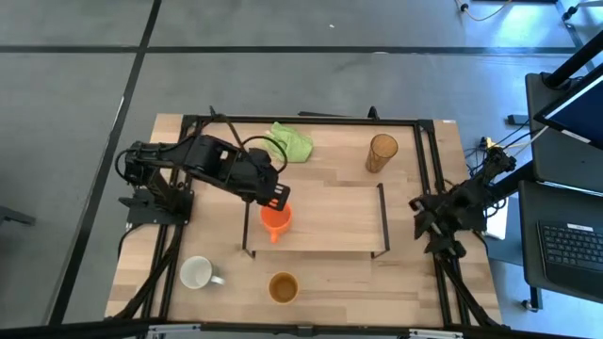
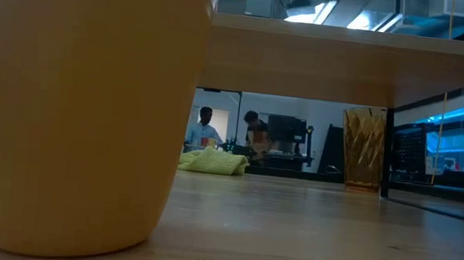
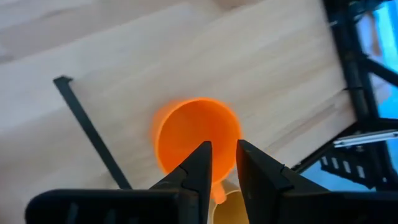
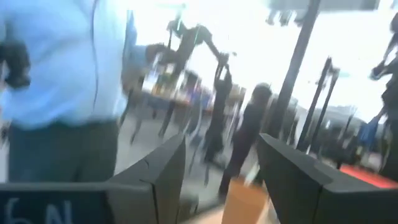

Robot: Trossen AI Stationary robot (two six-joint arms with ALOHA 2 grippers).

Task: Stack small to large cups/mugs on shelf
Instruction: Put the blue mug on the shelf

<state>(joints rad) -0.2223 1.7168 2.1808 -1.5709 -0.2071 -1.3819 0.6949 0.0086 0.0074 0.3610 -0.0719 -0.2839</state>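
Four vessels were in play, and only one had reached the shelf [image 1: 330,212]: the small orange mug [image 1: 275,219] stood at the shelf's left end, just inside the black end frame. You had the left gripper [image 3: 222,163] directly above it, fingers straddling the mug's near rim with a narrow gap between them. Whether they pinched the wall or had just let go, I cannot tell from the wrist view; the mug sat upright on the board either way. Placing the smallest at that end made sense to me, since it left the rest of the board free for the larger ones in order.

You had the white mug [image 1: 197,273] near the table's front left corner and the tan-brown cup [image 1: 284,287] at the front edge beside it, both within the left arm's reach. The amber tumbler [image 1: 382,153] stood toward the back right, nearer the right arm. Your right gripper [image 4: 221,171] was moving quickly at the table's right edge, fingers half open and holding nothing. A green cloth [image 1: 289,142] lay by the back edge.
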